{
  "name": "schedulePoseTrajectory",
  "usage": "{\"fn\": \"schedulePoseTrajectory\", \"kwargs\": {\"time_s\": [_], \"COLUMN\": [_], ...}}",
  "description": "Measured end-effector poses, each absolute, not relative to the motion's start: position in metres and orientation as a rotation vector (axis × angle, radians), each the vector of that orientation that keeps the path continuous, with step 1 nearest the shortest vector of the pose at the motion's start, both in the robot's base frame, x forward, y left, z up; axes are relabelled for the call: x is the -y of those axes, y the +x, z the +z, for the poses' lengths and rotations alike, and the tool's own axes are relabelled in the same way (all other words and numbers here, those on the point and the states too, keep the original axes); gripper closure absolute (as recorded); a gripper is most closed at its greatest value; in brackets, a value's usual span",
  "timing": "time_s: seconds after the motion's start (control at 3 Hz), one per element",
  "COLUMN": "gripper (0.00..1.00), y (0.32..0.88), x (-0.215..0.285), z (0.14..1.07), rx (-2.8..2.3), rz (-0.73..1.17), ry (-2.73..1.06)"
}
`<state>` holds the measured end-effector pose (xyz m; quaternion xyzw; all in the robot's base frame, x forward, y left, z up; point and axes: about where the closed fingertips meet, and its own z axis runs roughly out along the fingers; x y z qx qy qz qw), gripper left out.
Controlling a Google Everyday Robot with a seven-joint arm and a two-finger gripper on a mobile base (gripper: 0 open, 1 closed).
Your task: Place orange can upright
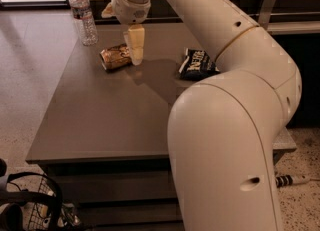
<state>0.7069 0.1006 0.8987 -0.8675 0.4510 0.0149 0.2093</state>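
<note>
The orange can (114, 57) lies on its side on the grey table (105, 115), near the far left part. My gripper (135, 50) hangs from the long white arm and reaches down at the can's right end, overlapping it in view. Whether it touches the can I cannot tell.
A clear plastic water bottle (82, 14) stands upright at the table's far left corner. A dark blue chip bag (196, 64) lies to the right of the can. My white arm (235, 125) fills the right foreground. A wire basket (30, 210) sits on the floor at lower left.
</note>
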Motion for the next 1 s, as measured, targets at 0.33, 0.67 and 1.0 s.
{"fn": "schedulePoseTrajectory", "kwargs": {"time_s": [0.33, 0.67, 1.0], "gripper": [0.00, 0.00, 0.00], "y": [0.704, 0.706, 0.710], "x": [-0.107, -0.111, -0.112], "z": [0.887, 0.875, 0.868], "rx": [-1.255, -1.282, -1.318], "rz": [0.077, 0.091, 0.084], "ry": [-2.457, -2.486, -2.491]}}
